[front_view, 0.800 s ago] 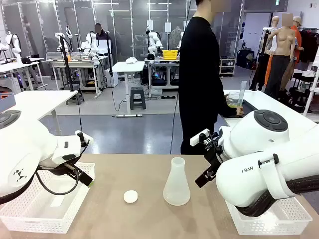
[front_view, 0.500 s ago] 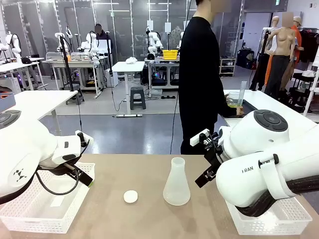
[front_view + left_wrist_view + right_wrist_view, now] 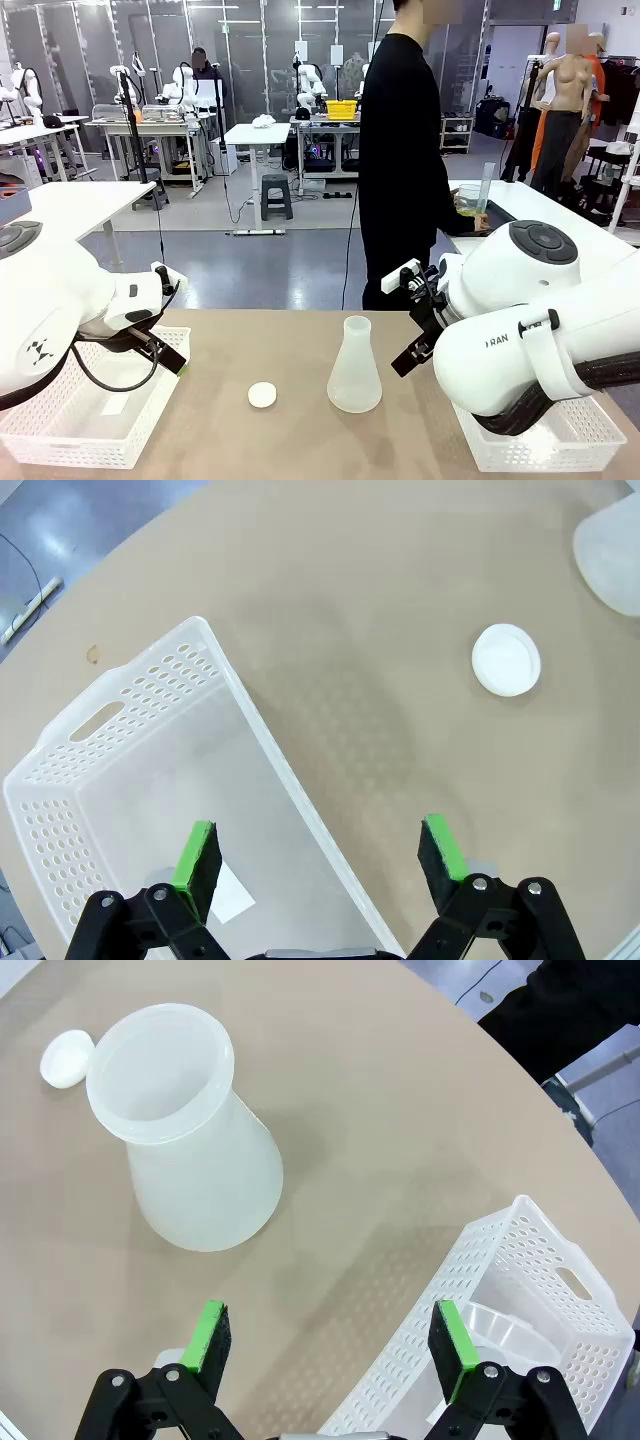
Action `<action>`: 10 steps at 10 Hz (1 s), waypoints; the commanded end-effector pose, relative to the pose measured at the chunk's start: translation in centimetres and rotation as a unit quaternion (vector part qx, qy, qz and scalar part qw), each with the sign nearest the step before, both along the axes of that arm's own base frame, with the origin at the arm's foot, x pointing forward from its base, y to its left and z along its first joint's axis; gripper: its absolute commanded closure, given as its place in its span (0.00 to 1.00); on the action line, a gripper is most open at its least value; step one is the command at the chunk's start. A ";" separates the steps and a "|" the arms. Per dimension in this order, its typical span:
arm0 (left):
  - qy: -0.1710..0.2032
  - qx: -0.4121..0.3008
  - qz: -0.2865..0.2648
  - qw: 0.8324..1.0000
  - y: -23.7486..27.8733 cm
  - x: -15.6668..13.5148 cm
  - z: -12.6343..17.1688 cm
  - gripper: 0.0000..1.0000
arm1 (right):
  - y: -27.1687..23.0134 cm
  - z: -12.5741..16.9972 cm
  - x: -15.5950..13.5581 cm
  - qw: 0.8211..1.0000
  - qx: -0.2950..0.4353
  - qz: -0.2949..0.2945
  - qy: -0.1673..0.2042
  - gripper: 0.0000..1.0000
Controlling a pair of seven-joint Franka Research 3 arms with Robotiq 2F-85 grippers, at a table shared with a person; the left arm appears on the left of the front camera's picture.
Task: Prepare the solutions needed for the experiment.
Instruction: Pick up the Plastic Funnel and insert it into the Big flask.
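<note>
Both pincers are wide open with nothing in them. The left gripper (image 3: 318, 830) hangs over the rim of the white perforated plastic basket (image 3: 250, 710) at the table's near left corner. The right gripper (image 3: 330, 1312) hangs beside the matching white basket (image 3: 470, 1290) at the near right corner. My guess is that leaves the middle free for the person in black (image 3: 400, 170), who's facing a white side table (image 3: 540, 215) past the far right edge. The pale yellow-green solution (image 3: 467, 209) seems to be by their hand, but it's tiny. The frosted white conical flask (image 3: 354, 370) stands uncapped mid-table and looks empty, with the small round white cap (image 3: 262, 395) just beside it. Nothing blocks either one.
</note>
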State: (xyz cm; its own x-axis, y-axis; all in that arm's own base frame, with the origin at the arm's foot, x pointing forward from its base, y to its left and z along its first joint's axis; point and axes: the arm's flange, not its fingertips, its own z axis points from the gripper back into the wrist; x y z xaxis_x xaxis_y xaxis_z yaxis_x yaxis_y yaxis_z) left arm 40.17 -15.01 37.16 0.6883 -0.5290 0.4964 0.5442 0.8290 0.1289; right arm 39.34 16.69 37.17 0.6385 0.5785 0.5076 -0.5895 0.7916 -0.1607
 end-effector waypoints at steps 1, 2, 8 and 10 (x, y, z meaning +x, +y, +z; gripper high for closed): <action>0.000 0.000 0.000 1.000 0.0 0.0 0.0 0.00 | 0.0 0.0 0.0 1.000 0.001 -0.001 0.000 0.00; 0.000 0.000 0.000 1.000 0.0 0.0 0.0 0.00 | 0.0 0.0 0.0 1.000 0.001 -0.001 0.000 0.00; 0.000 0.000 0.000 1.000 0.0 0.0 0.0 0.00 | 0.0 0.0 0.0 1.000 0.001 -0.001 0.000 0.00; 0.000 0.000 0.000 1.000 0.0 0.0 0.0 0.00 | 0.0 0.0 0.0 1.000 0.001 -0.001 0.000 0.00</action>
